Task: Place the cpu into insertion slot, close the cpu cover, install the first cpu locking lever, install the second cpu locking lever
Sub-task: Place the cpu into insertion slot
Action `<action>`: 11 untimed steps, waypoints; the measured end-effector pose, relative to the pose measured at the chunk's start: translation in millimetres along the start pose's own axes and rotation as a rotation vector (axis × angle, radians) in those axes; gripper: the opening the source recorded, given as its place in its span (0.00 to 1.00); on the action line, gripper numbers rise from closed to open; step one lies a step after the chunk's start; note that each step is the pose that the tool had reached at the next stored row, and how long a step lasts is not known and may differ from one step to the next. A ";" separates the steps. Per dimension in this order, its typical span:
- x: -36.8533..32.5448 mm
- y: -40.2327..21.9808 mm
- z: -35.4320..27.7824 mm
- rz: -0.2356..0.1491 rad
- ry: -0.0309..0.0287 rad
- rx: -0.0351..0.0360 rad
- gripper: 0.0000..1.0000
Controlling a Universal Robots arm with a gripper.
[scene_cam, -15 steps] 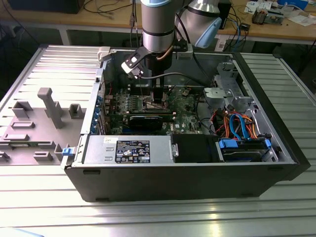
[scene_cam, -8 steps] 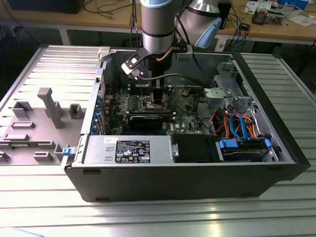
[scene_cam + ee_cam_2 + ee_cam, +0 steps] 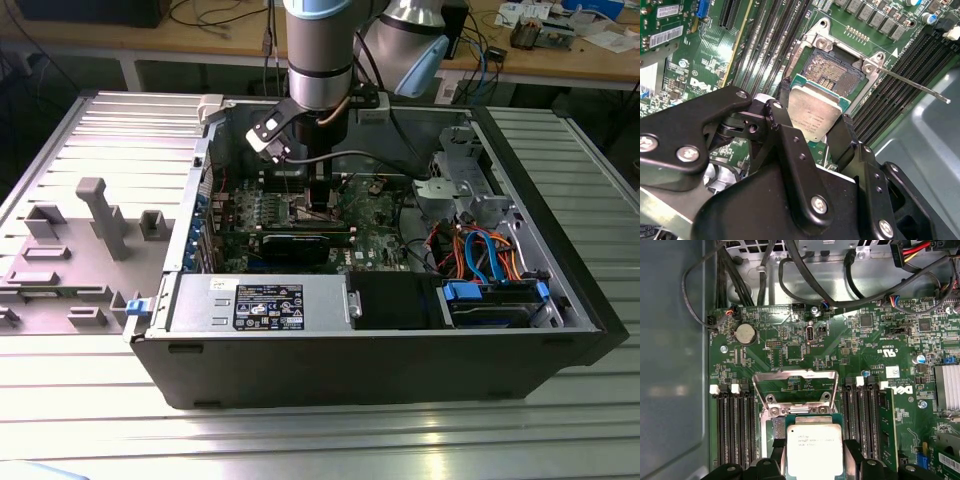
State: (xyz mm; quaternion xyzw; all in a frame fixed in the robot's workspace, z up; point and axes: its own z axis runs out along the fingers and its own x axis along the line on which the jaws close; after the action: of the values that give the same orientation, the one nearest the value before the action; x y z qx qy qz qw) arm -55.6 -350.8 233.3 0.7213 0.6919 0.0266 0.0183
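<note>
The 2 fingers (image 3: 842, 140) are clenching the cpu (image 3: 815, 112) between them. In the exterior view they are hovering at 1 o'clock from the power supply (image 3: 260, 300).

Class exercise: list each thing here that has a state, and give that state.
pincer, shut on the cpu
cpu, gripped, not seated in the slot
insertion slot, empty, contacts bare
cpu cover, swung open
locking lever, unlatched
computer case, side open
</note>
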 end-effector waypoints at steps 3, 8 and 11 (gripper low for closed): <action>0.0 0.0 0.8 0.000 0.0001 0.0000 0.55; 0.0 -0.1 1.8 0.000 0.0001 0.0000 0.55; 0.0 -0.2 2.4 0.000 0.0000 -0.0001 0.55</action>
State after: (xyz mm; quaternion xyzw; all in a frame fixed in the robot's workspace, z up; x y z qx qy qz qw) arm -55.6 -350.8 230.9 0.7213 0.6919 0.0266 0.0183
